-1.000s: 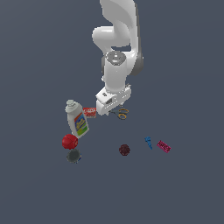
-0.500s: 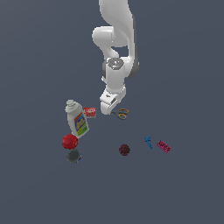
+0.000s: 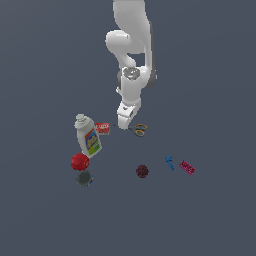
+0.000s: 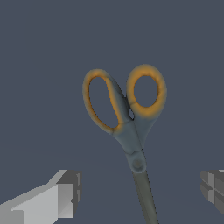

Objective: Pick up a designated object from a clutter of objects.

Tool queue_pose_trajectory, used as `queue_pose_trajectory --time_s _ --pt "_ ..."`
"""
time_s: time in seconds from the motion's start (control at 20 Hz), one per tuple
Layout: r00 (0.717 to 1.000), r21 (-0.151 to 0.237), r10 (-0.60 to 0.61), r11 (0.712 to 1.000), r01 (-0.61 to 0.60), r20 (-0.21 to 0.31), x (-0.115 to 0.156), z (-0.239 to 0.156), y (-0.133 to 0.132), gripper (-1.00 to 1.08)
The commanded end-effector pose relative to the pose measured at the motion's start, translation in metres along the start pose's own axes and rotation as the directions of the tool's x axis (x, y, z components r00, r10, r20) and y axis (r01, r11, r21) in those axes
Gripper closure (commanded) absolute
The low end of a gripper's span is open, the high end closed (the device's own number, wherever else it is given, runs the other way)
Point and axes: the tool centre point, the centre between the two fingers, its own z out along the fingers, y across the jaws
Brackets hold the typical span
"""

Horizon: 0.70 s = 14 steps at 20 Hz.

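The hand (image 3: 123, 121) hangs low over the scissors (image 3: 139, 130), which lie flat on the bench (image 3: 210, 90) at about three o'clock from the red box (image 3: 102, 128). In the wrist view its fingers (image 4: 65, 194) stand spread wide, empty, one on each side of the blades, with the scissors (image 4: 127, 118) between them. This looks like the final descent before grasping; contact is hard to judge. Next, it should lower around the blades and close.

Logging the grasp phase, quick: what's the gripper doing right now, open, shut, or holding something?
Gripper: open, holding nothing; its fingers stand apart on either side of the scissors blades.
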Motion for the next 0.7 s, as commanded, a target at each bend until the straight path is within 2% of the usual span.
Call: queue_pose_trajectory --time_s 0.0,0.65 --pt "1.0 -0.001 -0.018 1.0 0.018 -0.001 -0.002 0.002 -0.004 -0.92" --pt "1.0 0.0 -0.021 1.0 0.021 -0.001 -0.002 0.017 -0.005 -0.92"
